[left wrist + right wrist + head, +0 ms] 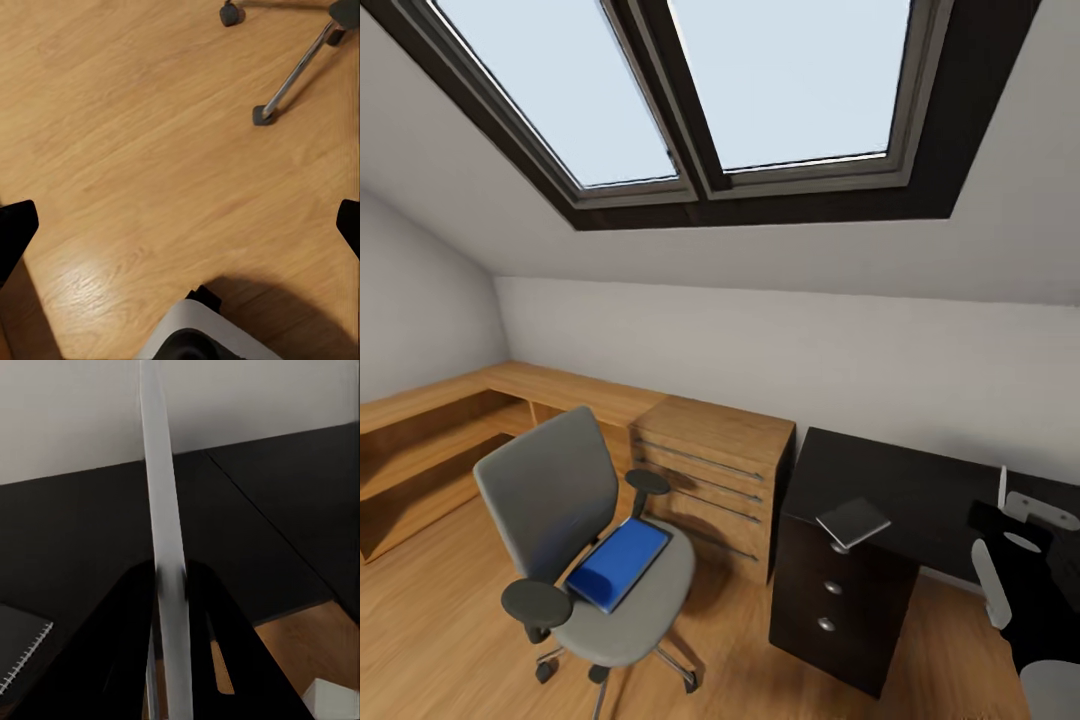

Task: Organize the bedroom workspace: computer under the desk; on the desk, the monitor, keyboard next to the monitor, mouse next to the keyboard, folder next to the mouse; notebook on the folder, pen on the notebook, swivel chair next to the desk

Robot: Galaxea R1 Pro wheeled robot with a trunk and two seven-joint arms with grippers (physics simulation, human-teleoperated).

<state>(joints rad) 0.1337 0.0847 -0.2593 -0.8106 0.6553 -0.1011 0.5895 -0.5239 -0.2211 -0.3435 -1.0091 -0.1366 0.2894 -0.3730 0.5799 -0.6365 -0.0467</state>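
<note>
Keyboard (pixel 165 547) is the thing in hand: a thin white-silver slab standing upright in the right claw (pixel 171 585), whose dark fingers (pixel 127 607) are pinched narrow on its lower part. In the head view it shows as a slim white line (pixel 1002 482) rising over the right end of the desk (pixel 920 490).

The left claw (pixel 180 217) is wide and empty, its fingertips (pixel 15 225) far apart. It points down at the floor (pixel 150 150) near the chrome legs and castors of the chair (pixel 545 490).

The folder (pixel 620 562) lies flat on the chair seat, well apart from the desk. The notebook (pixel 853 521) sits at the desk's left end above the drawers (pixel 830 600), one corner reaching over the front edge.

As I judge it, the keyboard goes on the desk next to the monitor, so it can go to its final spot now. The sound course is to lower it flat onto bare desk top, away from the edge so it cannot fall off, and let go only once it rests. Keep it clear of the notebook, which must be lifted later. The free left claw is the nearer one to the folder. The folder is thin and flat against the cushion, so a grip at its front edge looks easiest.
</note>
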